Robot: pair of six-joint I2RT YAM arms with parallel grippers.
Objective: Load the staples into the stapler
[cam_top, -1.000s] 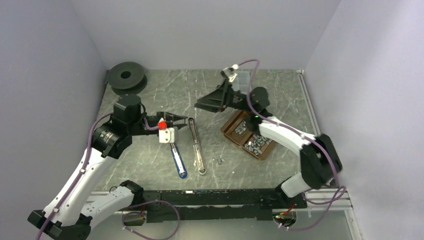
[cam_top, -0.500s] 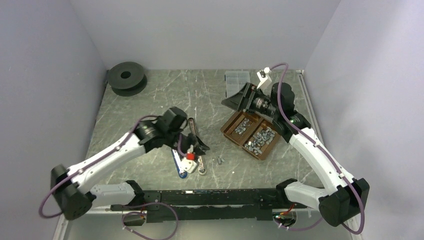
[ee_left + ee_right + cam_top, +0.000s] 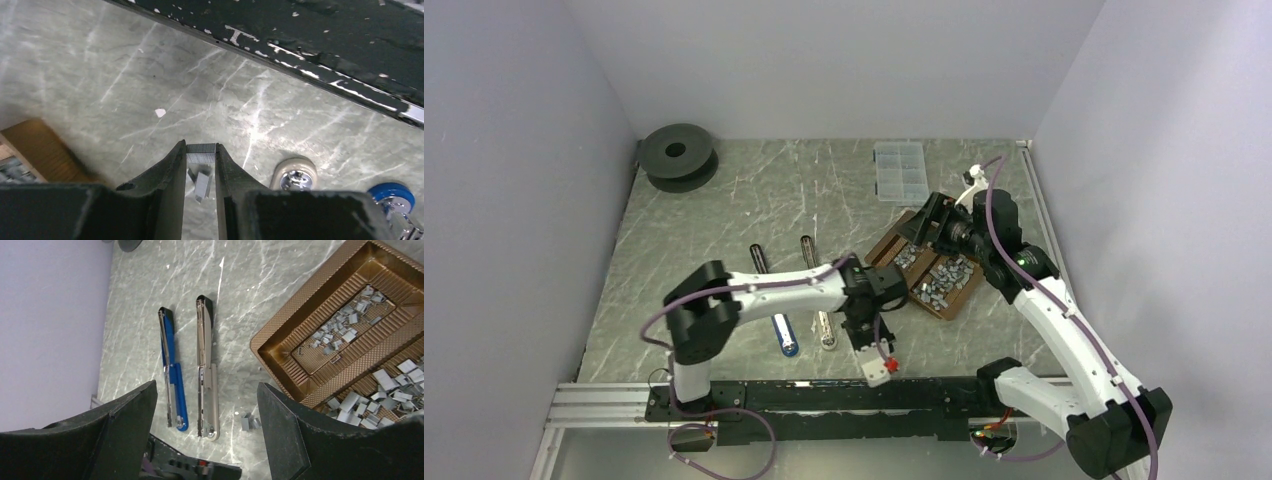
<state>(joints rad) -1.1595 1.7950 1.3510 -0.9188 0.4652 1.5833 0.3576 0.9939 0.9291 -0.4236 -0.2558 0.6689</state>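
Staples (image 3: 201, 148): a short strip is now pinched in the left gripper (image 3: 200, 156), swung over to the near edge. Beyond, the blue stapler (image 3: 176, 390) and silver stapler (image 3: 202, 335) lie open, ready; farther, the right gripper (image 3: 206, 389) has spread wide above the tray (image 3: 265, 352).

Enclosed cell, plain walls (image 3: 824, 60) on three sides.
Pale lavender-grey panels left, back, right; desk (image 3: 714, 215) is grey-green marble-look top with white veining; black rail (image 3: 774, 393) along its near edge; even, soft light.
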